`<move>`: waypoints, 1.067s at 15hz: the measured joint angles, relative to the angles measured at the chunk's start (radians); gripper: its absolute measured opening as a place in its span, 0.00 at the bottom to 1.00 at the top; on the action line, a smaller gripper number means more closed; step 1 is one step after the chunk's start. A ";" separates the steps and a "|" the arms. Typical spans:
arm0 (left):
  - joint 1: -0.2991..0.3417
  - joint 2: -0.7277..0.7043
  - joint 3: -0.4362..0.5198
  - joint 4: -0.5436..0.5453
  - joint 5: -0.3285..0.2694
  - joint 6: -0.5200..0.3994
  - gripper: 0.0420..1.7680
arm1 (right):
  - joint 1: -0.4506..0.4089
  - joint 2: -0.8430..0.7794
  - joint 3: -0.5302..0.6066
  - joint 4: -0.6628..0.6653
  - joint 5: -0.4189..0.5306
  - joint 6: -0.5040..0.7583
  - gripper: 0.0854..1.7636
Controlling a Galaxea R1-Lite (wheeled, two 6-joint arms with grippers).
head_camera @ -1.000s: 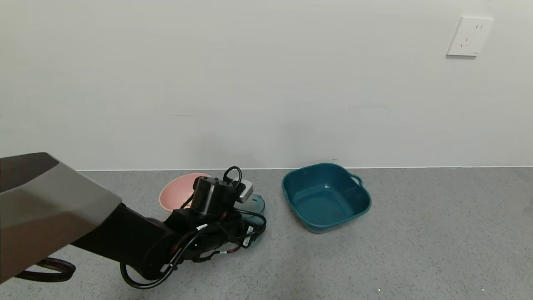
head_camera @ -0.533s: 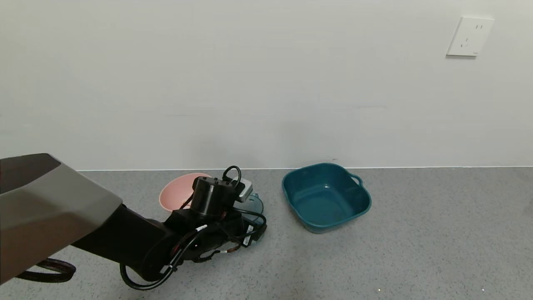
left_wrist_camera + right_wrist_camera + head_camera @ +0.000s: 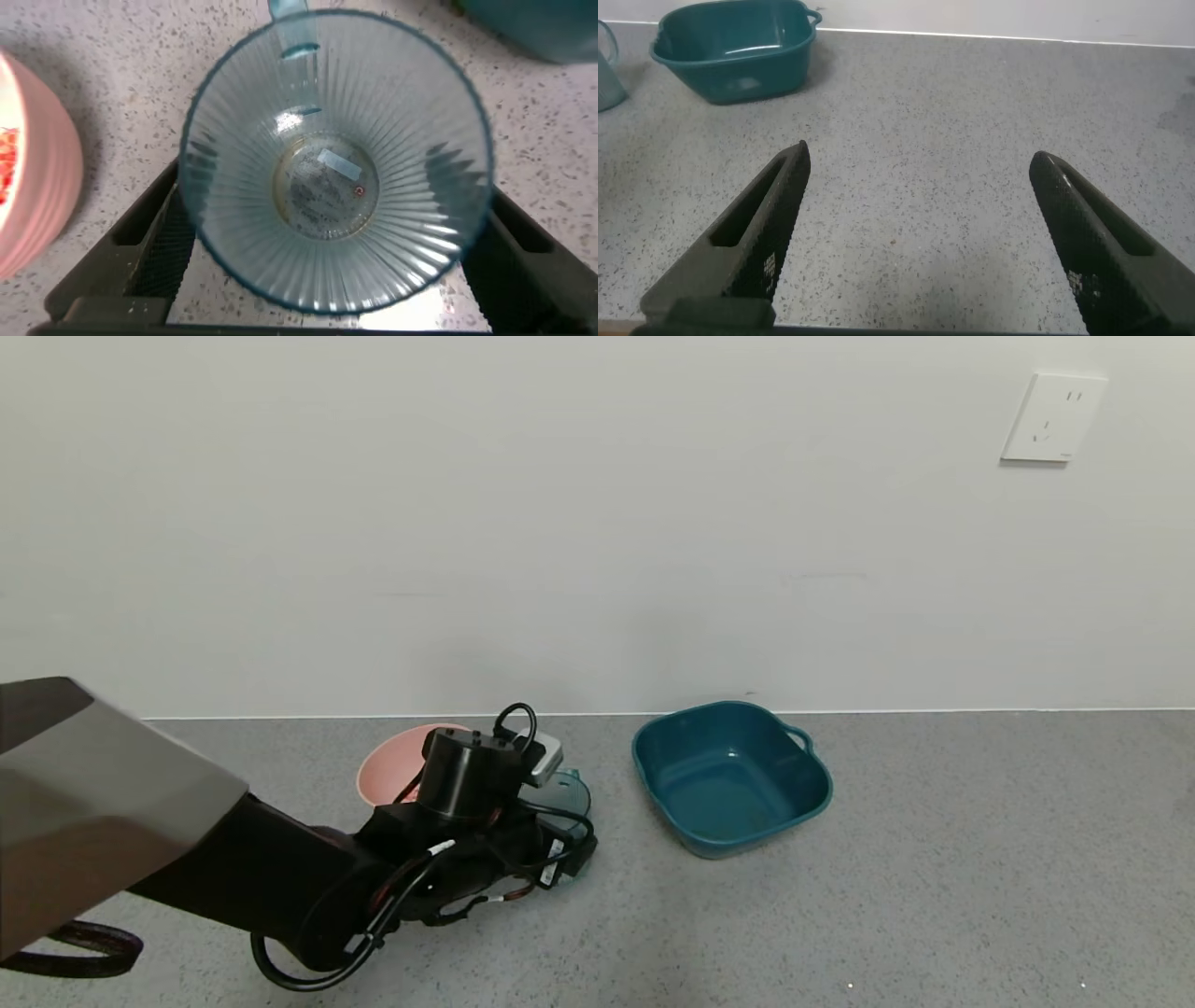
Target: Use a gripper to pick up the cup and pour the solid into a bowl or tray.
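The clear blue-green ribbed cup (image 3: 336, 168) stands upright on the grey counter, empty except for one tiny red speck. My left gripper (image 3: 325, 161) is open with a finger (image 3: 154, 238) on each side of the cup. In the head view the cup (image 3: 566, 793) shows just beyond my black left wrist (image 3: 467, 775). The pale pink bowl (image 3: 392, 765) sits beside the cup. The orange-pink solid (image 3: 6, 159) lies inside the bowl (image 3: 42, 196). My right gripper (image 3: 921, 154) is open and empty over bare counter, out of the head view.
A dark teal handled tub (image 3: 731, 775) stands to the right of the cup, near the wall; it also shows in the right wrist view (image 3: 738, 47). The cup's edge shows there too (image 3: 607, 65). A wall socket (image 3: 1052, 418) is at the upper right.
My left arm has moved only slightly. The cup has stayed almost in place on the counter.
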 joint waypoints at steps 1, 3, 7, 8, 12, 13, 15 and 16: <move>0.000 -0.017 0.007 0.004 0.001 0.000 0.95 | 0.000 0.000 0.000 0.000 0.000 0.000 0.97; -0.001 -0.059 0.028 0.007 0.002 0.000 0.95 | 0.000 0.000 0.000 0.000 0.000 0.000 0.97; 0.001 -0.177 0.096 0.010 0.030 -0.002 0.96 | 0.000 0.000 0.000 0.000 0.000 0.000 0.97; 0.001 -0.209 0.120 0.010 0.050 -0.002 0.96 | 0.000 0.000 0.000 0.000 0.000 0.000 0.97; 0.000 -0.354 0.227 0.013 0.095 -0.001 0.96 | 0.000 0.000 0.000 0.000 0.000 0.000 0.97; 0.000 -0.392 0.258 0.012 0.098 -0.002 0.96 | 0.000 0.000 0.000 0.000 0.000 0.000 0.97; 0.000 -0.459 0.312 0.011 0.123 -0.005 0.96 | 0.000 0.000 0.000 0.000 0.000 0.000 0.97; 0.000 -0.489 0.334 0.010 0.140 -0.007 0.97 | 0.000 0.000 0.000 0.000 0.000 0.000 0.97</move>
